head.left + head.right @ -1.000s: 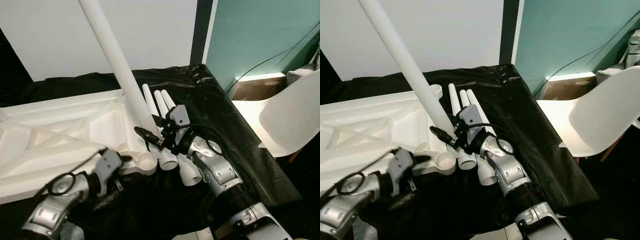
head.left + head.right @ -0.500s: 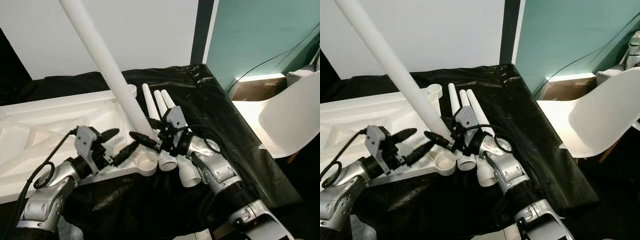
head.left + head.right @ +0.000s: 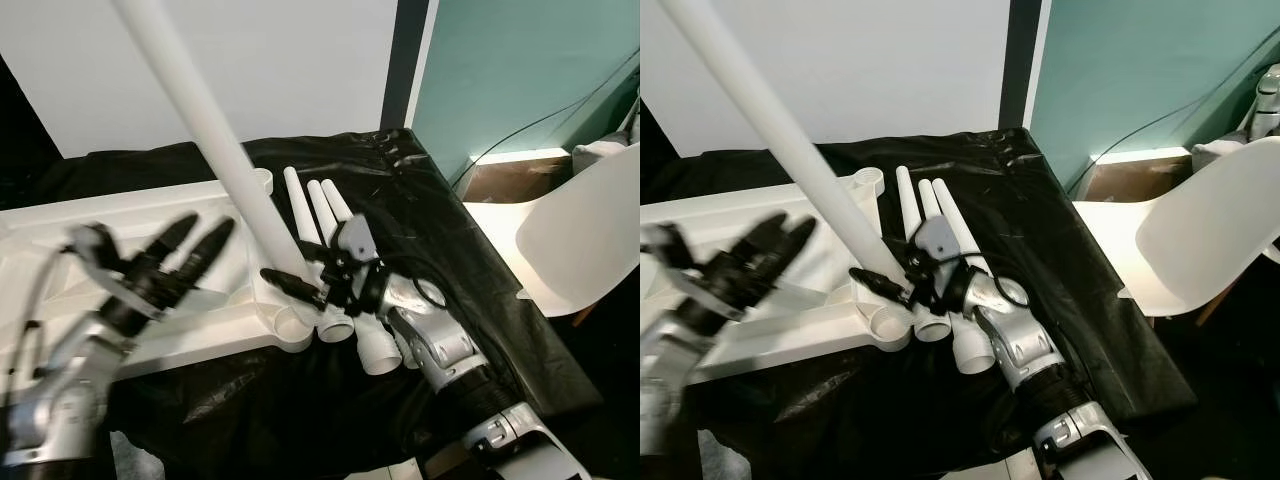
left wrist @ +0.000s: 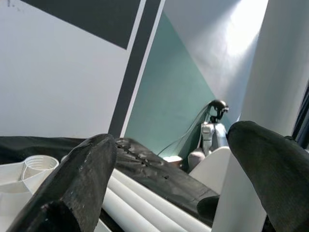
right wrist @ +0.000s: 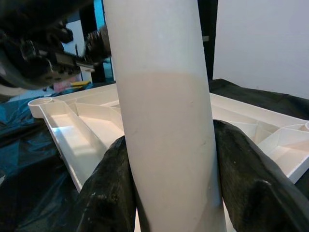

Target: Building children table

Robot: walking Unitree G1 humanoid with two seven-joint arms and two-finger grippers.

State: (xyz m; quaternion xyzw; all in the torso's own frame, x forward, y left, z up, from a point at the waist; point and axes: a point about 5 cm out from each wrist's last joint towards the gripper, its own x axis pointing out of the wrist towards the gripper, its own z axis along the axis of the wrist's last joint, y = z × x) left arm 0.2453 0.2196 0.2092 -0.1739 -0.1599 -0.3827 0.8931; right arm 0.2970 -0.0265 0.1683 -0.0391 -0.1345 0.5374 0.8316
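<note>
The white table top point(image 3: 60, 225) lies upside down on the black cloth, ribs up. A long white leg tube point(image 3: 205, 135) stands tilted, its lower end at the near corner socket point(image 3: 290, 325). My right gripper point(image 3: 297, 287) is shut on the tube just above that end; its black fingers point(image 5: 244, 179) press both sides of the tube point(image 5: 161, 111). My left gripper point(image 3: 190, 243) is raised over the table top, left of the tube, open and blurred. Its two fingers point(image 4: 79, 179) stand wide apart with the tube point(image 4: 273, 87) beside one. Three more legs point(image 3: 322, 205) lie side by side behind the right gripper.
The black cloth point(image 3: 445, 235) covers the work surface to its right edge. A white chair point(image 3: 585, 235) stands to the right, with a brown box point(image 3: 500, 180) and cables by the teal wall. A second corner socket point(image 3: 262, 180) sits at the table top's far corner.
My left gripper has risen from low by the table top's near edge, opened, and now hangs higher, left of the tube. The tube's upper end has leaned further left.
</note>
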